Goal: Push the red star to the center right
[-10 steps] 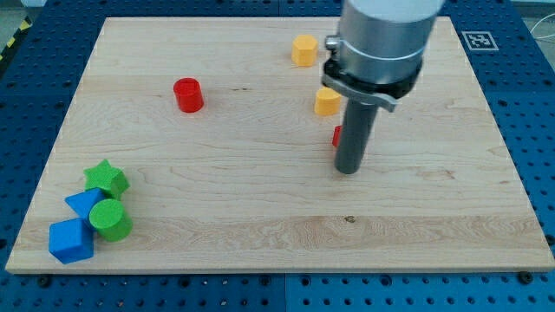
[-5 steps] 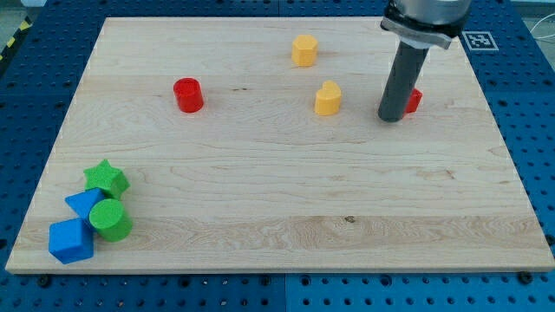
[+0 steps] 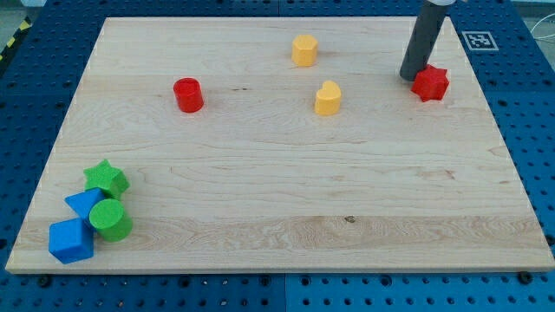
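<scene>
Free surface (image 3: 286, 199) below red star (image 3: 430, 83) (down the right side); my tip (image 3: 410, 77) just beside it at left.

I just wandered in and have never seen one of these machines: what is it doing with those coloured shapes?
A robot arm is sliding blocks around a wooden board with a dark rod. Right now my tip sits just to the view's left of the red star, at the board's upper right. Two yellow blocks and a red cylinder lie apart further left. A green star, green cylinder and two blue blocks huddle at the bottom left.
</scene>
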Available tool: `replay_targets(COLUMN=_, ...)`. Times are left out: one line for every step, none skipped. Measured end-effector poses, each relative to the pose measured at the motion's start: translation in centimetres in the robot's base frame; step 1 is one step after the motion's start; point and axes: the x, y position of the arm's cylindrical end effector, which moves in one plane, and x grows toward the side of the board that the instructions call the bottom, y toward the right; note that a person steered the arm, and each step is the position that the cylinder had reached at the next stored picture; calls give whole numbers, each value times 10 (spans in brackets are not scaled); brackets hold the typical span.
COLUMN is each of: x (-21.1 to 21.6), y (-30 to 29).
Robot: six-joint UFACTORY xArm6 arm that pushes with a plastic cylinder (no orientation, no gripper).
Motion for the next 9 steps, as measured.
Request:
replay_targets(x=-3, y=14)
replay_targets(x=-19, y=39)
replay_targets(x=-15, y=51)
replay_targets(x=0, y=51)
replay_targets(x=22, y=50)
replay_targets(x=10, y=50)
replay_targets(x=-9, y=35)
replay_targets(x=-9, y=9)
replay_targets(x=0, y=8)
